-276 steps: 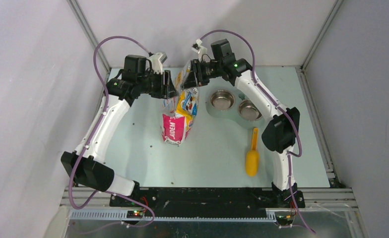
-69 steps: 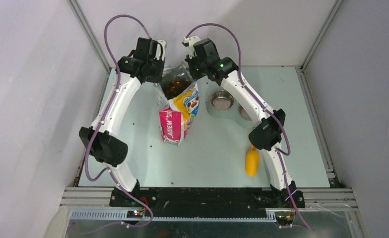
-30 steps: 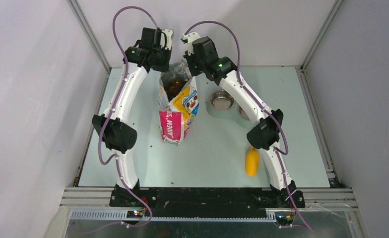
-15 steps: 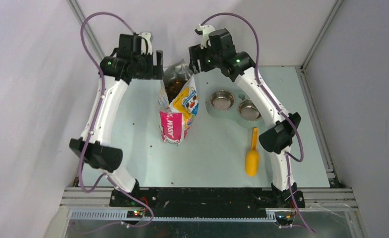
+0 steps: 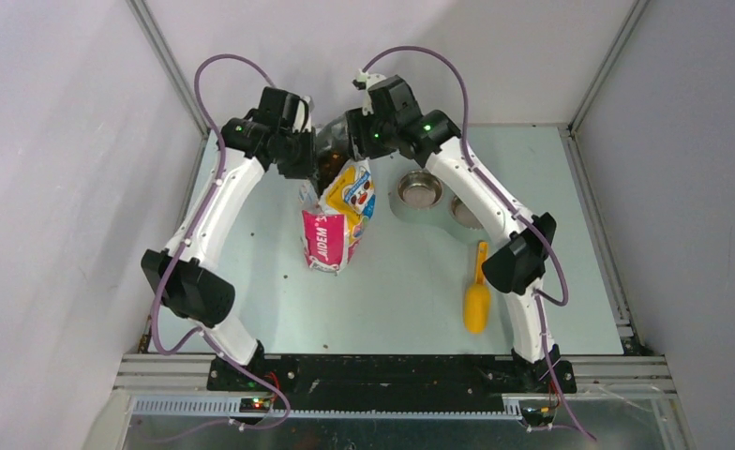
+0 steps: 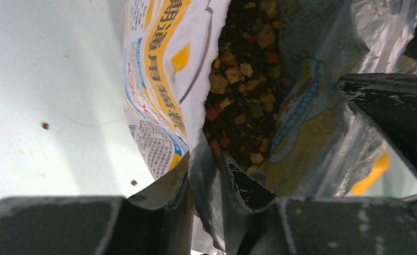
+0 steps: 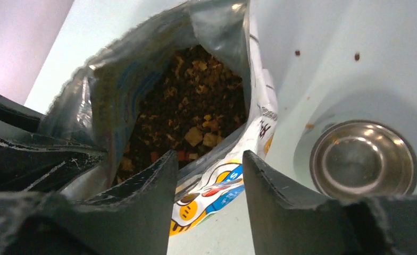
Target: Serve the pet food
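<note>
The pet food (image 6: 243, 90) is a dark mass of kibble with tan and red bits inside the open cartoon-cat bag (image 5: 340, 211), which stands at the table's middle back. The pet food (image 7: 190, 117) also shows from the right wrist. My left gripper (image 6: 206, 164) is nearly shut and straddles the bag's left rim, with the folded film between its fingers (image 6: 158, 212). My right gripper (image 7: 209, 156) is open over the bag's right rim, one finger over the mouth, one outside. In the top view both grippers, left (image 5: 306, 155) and right (image 5: 350, 141), flank the mouth.
A double steel bowl stand (image 5: 420, 190) sits right of the bag, and its near bowl (image 7: 363, 159) shows only specks. A yellow scoop (image 5: 477, 291) lies in front of it. Stray pellets (image 6: 45, 126) dot the table. Frame posts and walls close in at the back.
A few seconds ago both grippers held the bag's mouth. They let go, swung outward, and have now come back in onto its rim with closing jaws. The bag stayed upright.
</note>
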Motion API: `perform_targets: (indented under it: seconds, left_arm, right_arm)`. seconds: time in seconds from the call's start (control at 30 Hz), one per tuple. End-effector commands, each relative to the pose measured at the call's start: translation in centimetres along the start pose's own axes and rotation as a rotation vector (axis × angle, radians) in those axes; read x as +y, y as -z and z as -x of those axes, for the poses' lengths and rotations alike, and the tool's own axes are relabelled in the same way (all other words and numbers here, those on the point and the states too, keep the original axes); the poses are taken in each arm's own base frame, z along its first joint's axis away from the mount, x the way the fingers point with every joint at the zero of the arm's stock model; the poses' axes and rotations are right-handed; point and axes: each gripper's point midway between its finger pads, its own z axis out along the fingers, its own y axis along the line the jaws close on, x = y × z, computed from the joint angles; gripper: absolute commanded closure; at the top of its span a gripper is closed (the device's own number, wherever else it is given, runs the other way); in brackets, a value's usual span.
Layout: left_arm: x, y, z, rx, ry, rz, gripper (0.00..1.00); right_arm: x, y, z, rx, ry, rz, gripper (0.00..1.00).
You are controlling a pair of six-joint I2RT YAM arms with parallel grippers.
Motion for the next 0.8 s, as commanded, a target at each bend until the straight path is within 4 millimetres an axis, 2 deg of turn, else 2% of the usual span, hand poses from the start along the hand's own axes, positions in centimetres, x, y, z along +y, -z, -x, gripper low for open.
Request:
perform_targets:
  seconds: [0.0, 0.03, 0.07, 0.1, 0.13, 0.17, 0.2, 0.3, 0.4, 0.5, 0.6, 0.63, 0.67, 0.7, 0.73, 0.77]
  left_arm:
    - [-0.2, 1.5, -0.6, -0.020, 0.026, 0.005, 0.86]
    - [-0.3, 1.6, -0.8, -0.019, 0.029, -0.002, 0.91]
    - [-0.4, 1.6, -0.8, -0.020, 0.034, -0.006, 0.96]
    - [-0.5, 1.8, -0.7, -0.028, 0.035, -0.013, 0.99]
    - [-0.6, 1.9, -0.6, -0.034, 0.029, -0.017, 0.99]
    - [-0.5, 2.1, -0.1, -0.052, 0.023, -0.008, 1.00]
    - [-0.2, 2.4, 0.2, -0.065, 0.012, 0.006, 1.00]
    - [2.7, 3.6, 2.1, -0.150, -0.012, 0.165, 1.00]
    - [3.8, 5.3, 3.9, -0.225, -0.014, 0.220, 1.00]
    - [2.8, 6.8, 5.0, -0.273, -0.040, 0.175, 1.00]
    - [0.5, 5.8, 3.8, -0.221, -0.077, 0.055, 1.00]
    - [0.1, 5.5, 3.5, -0.209, -0.077, 0.029, 0.93]
    - [-1.0, 4.9, 2.7, -0.179, -0.083, -0.040, 0.78]
    - [-1.5, 4.8, 2.4, -0.169, -0.086, -0.068, 0.65]
    - [-2.1, 4.6, 2.0, -0.156, -0.091, -0.101, 0.56]
    - [-2.4, 4.8, 2.1, -0.162, -0.095, -0.115, 0.41]
  right_arm:
    - [0.0, 0.6, -0.9, 0.012, -0.013, -0.080, 0.60]
    - [0.0, 0.7, -1.0, 0.015, -0.012, -0.082, 0.66]
    - [0.1, 1.2, -0.9, 0.010, -0.011, -0.080, 0.77]
    - [0.0, 1.4, -0.9, 0.010, -0.008, -0.089, 0.84]
    - [-0.1, 2.1, -0.5, -0.005, -0.006, -0.094, 0.96]
    - [-0.5, 2.4, -0.4, -0.012, 0.003, -0.113, 0.99]
    - [-0.4, 3.3, 0.3, -0.034, 0.009, -0.115, 1.00]
    - [-0.8, 5.8, 2.1, -0.093, 0.041, -0.138, 1.00]
    - [-1.2, 6.9, 2.5, -0.108, 0.072, -0.153, 1.00]
    - [-1.8, 6.6, 2.2, -0.102, 0.085, -0.175, 1.00]
    - [-1.4, 5.6, 2.1, -0.093, 0.086, -0.147, 1.00]
    - [-1.2, 5.1, 2.0, -0.088, 0.087, -0.134, 1.00]
    - [-0.5, 4.9, 2.0, -0.089, 0.098, -0.093, 0.99]
    - [-0.2, 4.6, 1.9, -0.084, 0.102, -0.076, 0.91]
    - [0.5, 4.7, 2.0, -0.082, 0.103, -0.026, 0.86]
    - [0.9, 5.1, 2.3, -0.087, 0.103, 0.010, 0.72]
